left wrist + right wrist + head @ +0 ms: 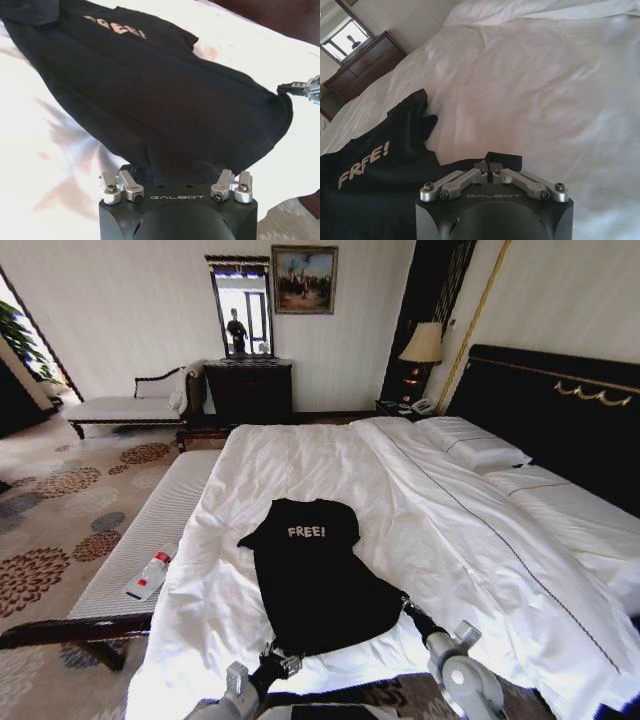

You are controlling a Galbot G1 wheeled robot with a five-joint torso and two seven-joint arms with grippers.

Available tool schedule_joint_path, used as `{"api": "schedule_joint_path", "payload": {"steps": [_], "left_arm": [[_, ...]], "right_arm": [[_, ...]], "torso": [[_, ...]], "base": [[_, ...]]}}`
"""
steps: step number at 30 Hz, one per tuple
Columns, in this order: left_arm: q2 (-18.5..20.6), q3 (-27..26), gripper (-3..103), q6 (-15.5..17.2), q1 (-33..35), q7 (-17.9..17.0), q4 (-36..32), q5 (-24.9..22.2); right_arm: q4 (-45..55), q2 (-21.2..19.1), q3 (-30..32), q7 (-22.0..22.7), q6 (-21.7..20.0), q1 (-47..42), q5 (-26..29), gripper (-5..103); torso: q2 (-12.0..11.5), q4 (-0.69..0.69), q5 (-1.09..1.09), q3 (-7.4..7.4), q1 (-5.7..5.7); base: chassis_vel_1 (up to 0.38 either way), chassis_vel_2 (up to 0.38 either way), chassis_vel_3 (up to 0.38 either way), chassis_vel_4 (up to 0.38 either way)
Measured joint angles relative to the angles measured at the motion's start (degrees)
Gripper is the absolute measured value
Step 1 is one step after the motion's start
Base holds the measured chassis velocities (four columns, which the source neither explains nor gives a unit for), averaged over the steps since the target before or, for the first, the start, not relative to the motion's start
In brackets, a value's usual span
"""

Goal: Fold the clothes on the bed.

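Observation:
The clothes, a black T-shirt (315, 570) with white "FREE!" lettering, lie spread on the white duvet of the bed (430, 500), collar toward the far side. My right gripper (408, 610) is shut on the shirt's near right hem corner (502, 160); its jaws meet on the cloth. My left gripper (278, 655) is at the near left hem. In the left wrist view the finger links of the left gripper (175, 170) stand wide apart, open, and the black hem (150, 160) drapes over the fingertips and hides them.
A narrow white-cushioned bench (160, 510) runs along the bed's left side with a small bottle (150, 575) on it. Pillows (475, 445) and the dark headboard (560, 410) stand at the right. A dresser (250, 390) and patterned carpet (60, 520) lie beyond.

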Motion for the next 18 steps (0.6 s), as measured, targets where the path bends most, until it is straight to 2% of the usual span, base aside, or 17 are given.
{"api": "schedule_joint_path", "payload": {"steps": [1, 3, 7, 10, 12, 13, 16, 17, 18], "left_arm": [[-0.38, 0.0, 70, -0.01, -0.28, -0.03, 0.59, 0.29], [-0.72, 0.03, 70, -0.05, -0.6, -0.05, 1.03, 0.5], [-1.76, 0.36, 48, -0.41, -2.04, -0.7, 2.35, 1.03], [-1.58, 0.32, 42, -0.41, -1.78, -0.85, 2.01, 0.95], [-1.11, -0.04, 32, -0.42, -0.7, -0.88, 1.22, 0.93], [-1.11, -0.04, 32, -0.42, -0.7, -0.88, 1.22, 0.93], [-0.6, -0.72, 16, -0.56, 0.91, -0.88, 0.36, 1.02], [-0.42, -1.03, 16, -0.63, 1.36, -0.88, 0.03, 1.03], [-0.29, -1.21, 11, -0.67, 1.63, -0.88, -0.19, 1.03]], "right_arm": [[0.09, -0.1, 0.03, 0.0, 0.02, -0.02, 0.03, 0], [0.15, -0.21, 0.1, 0.0, 0.03, -0.07, 0.07, 0], [0.3, -0.66, 0.44, -0.01, 0.05, -0.35, 0.34, 0], [0.31, -0.75, 0.5, -0.02, 0.06, -0.36, 0.46, 0], [0.31, -0.77, 0.47, -0.02, 0.06, -0.26, 0.5, 0], [0.31, -0.77, 0.47, -0.02, 0.06, -0.26, 0.5, 0], [0.3, -0.64, 0.09, -0.02, 0.06, -0.01, 0.5, 0], [0.3, -0.57, -0.06, -0.02, 0.06, 0.06, 0.48, 0], [0.3, -0.51, -0.17, -0.02, 0.06, 0.11, 0.47, 0]], "torso": [[0.0, 0.0, 0.0, 0.0, 0.0], [0.0, 0.0, 0.0, 0.0, 0.0], [0.0, -0.01, 0.0, 0.0, 0.0], [0.0, -0.01, -0.01, 0.0, 0.0], [0.0, -0.01, 0.0, 0.0, 0.0], [0.0, -0.01, 0.0, 0.0, 0.0], [0.0, 0.0, 0.0, 0.0, 0.0], [0.0, 0.0, 0.0, 0.0, 0.0], [0.0, 0.0, 0.0, 0.0, 0.0]], "base": [[0.0, 0.0, 0.0, 0.0], [0.0, 0.0, 0.0, 0.0], [0.0, 0.0, 0.0, 0.0], [0.0, 0.0, 0.0, 0.0], [0.0, 0.0, 0.0, 0.0], [0.0, 0.0, 0.0, 0.0], [0.0, 0.0, 0.0, 0.0], [0.0, 0.0, 0.0, 0.0], [0.0, 0.0, 0.0, 0.0]]}}
